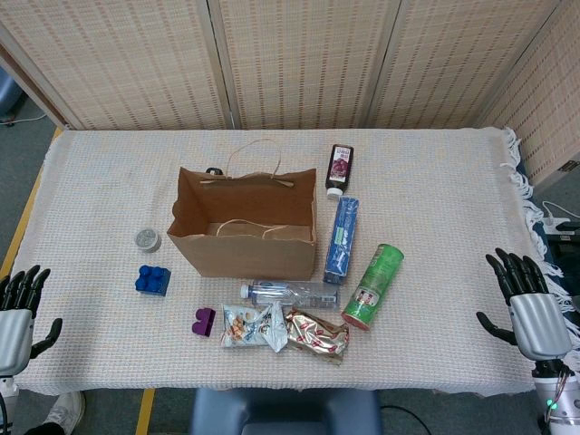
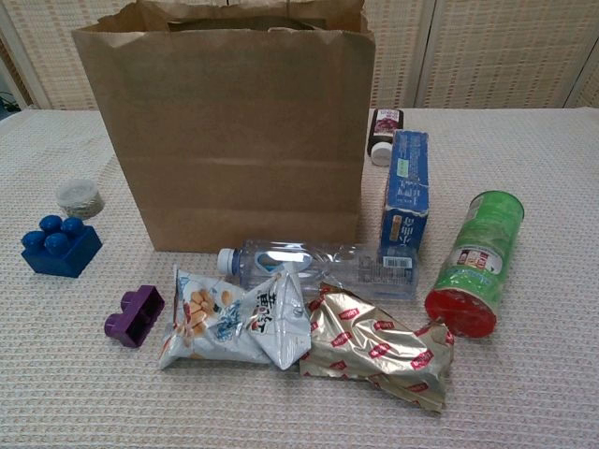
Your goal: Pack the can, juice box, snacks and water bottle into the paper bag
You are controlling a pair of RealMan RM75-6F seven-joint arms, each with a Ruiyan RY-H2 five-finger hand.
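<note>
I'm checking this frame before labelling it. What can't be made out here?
- Paper bag interior: the chest view shows only its front wall; the head view shows the floor only partly, the near wall hiding the rest.
- Dark bottle: mostly hidden in the chest view behind the blue box.
- Left robot hand: cut by the head view's left edge; neither it nor the right robot hand appears in the chest view.
- Package print: too small to read.

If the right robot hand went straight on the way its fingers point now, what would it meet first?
Nothing, it seems: the right robot hand points up along the tablecloth's fringed edge, well clear of the green can. Depth is unclear.
</note>
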